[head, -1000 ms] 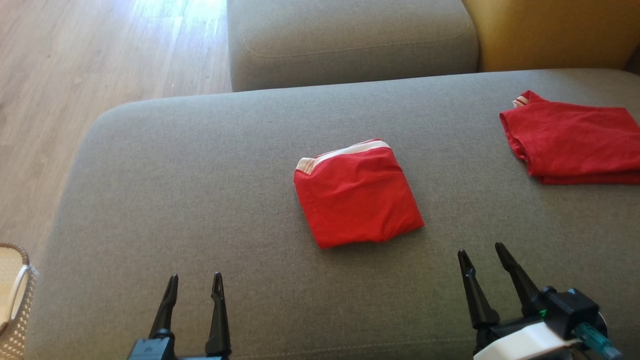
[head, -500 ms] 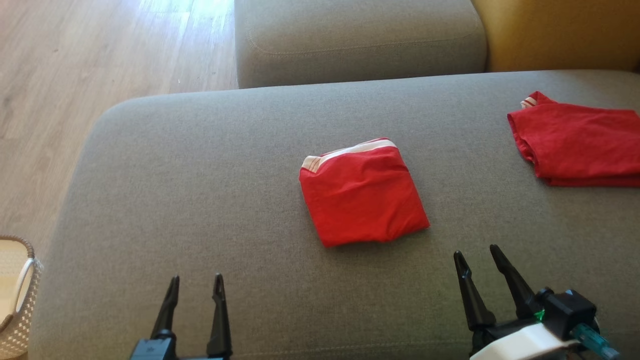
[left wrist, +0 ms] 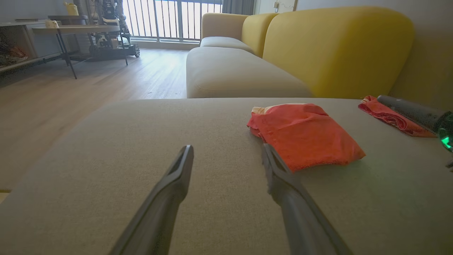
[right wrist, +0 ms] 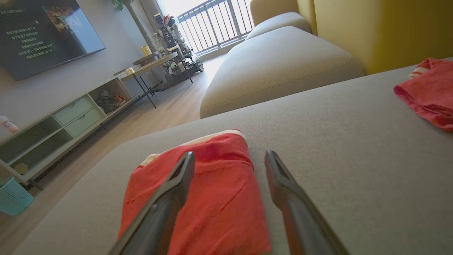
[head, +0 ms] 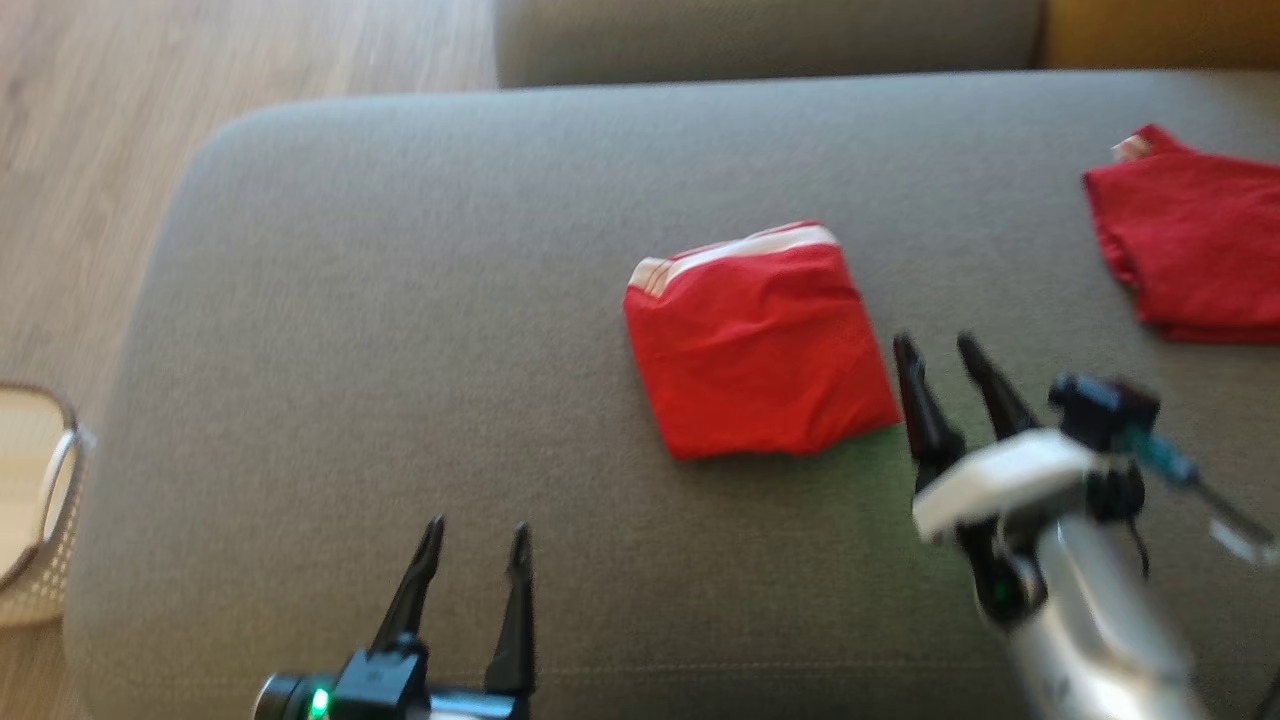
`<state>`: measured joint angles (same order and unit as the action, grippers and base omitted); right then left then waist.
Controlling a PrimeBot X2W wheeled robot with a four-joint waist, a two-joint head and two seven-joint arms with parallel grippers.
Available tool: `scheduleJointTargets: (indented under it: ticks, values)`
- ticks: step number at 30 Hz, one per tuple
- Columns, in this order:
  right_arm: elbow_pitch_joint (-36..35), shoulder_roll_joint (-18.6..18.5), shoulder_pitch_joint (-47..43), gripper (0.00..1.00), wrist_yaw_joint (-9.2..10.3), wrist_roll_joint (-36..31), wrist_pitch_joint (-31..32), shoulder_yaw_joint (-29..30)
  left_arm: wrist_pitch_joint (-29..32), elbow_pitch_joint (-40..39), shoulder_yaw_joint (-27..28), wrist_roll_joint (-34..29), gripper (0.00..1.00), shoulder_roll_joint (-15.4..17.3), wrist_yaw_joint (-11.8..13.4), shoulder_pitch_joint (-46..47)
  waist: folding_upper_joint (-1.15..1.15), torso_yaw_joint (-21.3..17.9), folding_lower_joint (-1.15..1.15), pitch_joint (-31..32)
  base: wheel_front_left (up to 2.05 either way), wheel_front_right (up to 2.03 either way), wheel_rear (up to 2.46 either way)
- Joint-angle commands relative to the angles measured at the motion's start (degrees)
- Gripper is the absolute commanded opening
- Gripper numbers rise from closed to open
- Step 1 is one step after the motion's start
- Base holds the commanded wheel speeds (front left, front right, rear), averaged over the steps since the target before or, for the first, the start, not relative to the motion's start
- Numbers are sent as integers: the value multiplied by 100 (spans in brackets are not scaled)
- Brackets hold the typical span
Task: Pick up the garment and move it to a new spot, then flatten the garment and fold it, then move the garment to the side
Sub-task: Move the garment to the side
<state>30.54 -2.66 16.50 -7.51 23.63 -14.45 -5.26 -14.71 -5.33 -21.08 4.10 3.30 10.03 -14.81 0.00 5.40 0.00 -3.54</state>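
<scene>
A folded red garment with a white striped band along its far edge lies in the middle of the grey sofa seat. My right gripper is open, its fingertips just right of the garment's near right corner, above the seat. In the right wrist view the garment lies under and between the open fingers. My left gripper is open near the seat's front edge, well to the left of the garment; the left wrist view has the garment ahead to the right.
A second folded red garment lies at the seat's far right. Another grey seat and a yellow backrest stand behind. A woven basket sits on the wooden floor at the left.
My right gripper has moved forward and down to the garment's right corner. My left gripper has shifted slightly forward and right. The camera has tilted down, shifting the whole picture.
</scene>
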Motion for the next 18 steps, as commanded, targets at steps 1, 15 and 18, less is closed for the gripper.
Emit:
scheduleJointTargets:
  ticks: [1,15,18]
  values:
    - [166,-21,520,100,2,62,-55,-118,-29,-177,82,26,100,-42,-40,368,0,166,0,-281,0,0,0]
    - [3183,-320,2565,100,2,367,468,-360,-29,-114,21,382,100,-42,-223,757,0,695,0,-645,0,0,0]
    - [3376,-303,2664,45,2,410,528,-526,-29,-107,46,369,100,-42,-236,750,0,718,0,-654,0,0,0]
